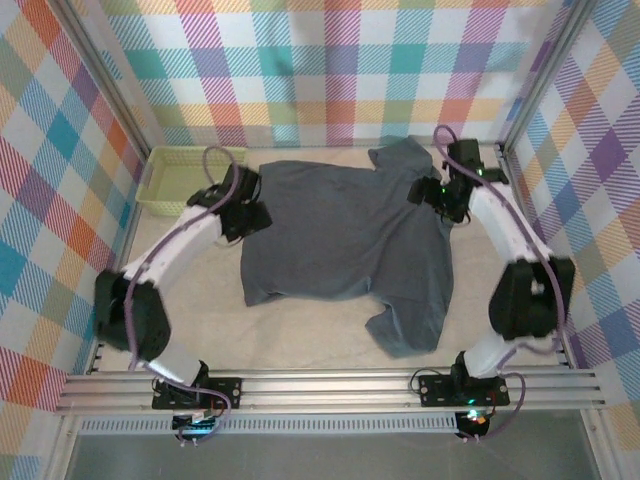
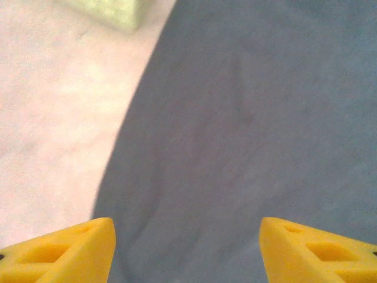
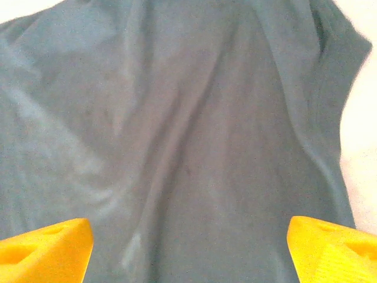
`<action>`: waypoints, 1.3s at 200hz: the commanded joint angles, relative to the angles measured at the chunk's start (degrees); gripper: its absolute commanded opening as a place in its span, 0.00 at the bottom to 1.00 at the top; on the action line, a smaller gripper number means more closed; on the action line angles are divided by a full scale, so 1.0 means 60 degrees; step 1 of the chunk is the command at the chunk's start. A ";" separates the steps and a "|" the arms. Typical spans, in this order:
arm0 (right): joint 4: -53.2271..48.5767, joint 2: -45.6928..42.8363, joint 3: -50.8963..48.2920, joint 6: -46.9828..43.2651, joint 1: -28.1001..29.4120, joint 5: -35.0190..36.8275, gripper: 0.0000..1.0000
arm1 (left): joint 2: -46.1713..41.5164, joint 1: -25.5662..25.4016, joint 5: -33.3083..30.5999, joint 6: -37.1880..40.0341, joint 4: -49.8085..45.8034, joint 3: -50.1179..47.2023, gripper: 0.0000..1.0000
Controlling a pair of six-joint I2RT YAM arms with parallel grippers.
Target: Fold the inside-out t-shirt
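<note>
The slate blue-grey t-shirt (image 1: pixel 345 235) lies spread over the middle of the desk (image 1: pixel 300 335), with one sleeve reaching toward the far right corner and the other toward the near edge. The left end effector (image 1: pixel 243 213) hovers over the shirt's left edge and the right end effector (image 1: pixel 443 193) over its right side by the far sleeve. Both are released, jaws wide, holding nothing. To fold well, each should probably pinch the cloth's edge cleanly, lift in step and lay it over without bunching. There is one t-shirt, one yellow-green mesh basket (image 1: pixel 185 180) at the far left corner, and two end effectors.
</note>
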 commanded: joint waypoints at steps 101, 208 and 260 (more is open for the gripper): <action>-0.0313 -0.4969 -0.6135 0.1773 0.1026 0.0295 0.81 | -0.2825 -0.0821 0.1514 -0.1583 0.2227 -0.6264 0.47; -0.1560 -0.4484 -0.6419 0.3894 0.3475 0.3226 0.78 | -0.0699 -0.0807 0.0238 -0.1236 0.3000 -0.5967 0.17; -0.0419 -0.2470 -0.6199 0.3750 0.3311 0.3223 0.77 | -0.0844 -0.0807 0.0106 -0.0955 0.2977 -0.5733 0.00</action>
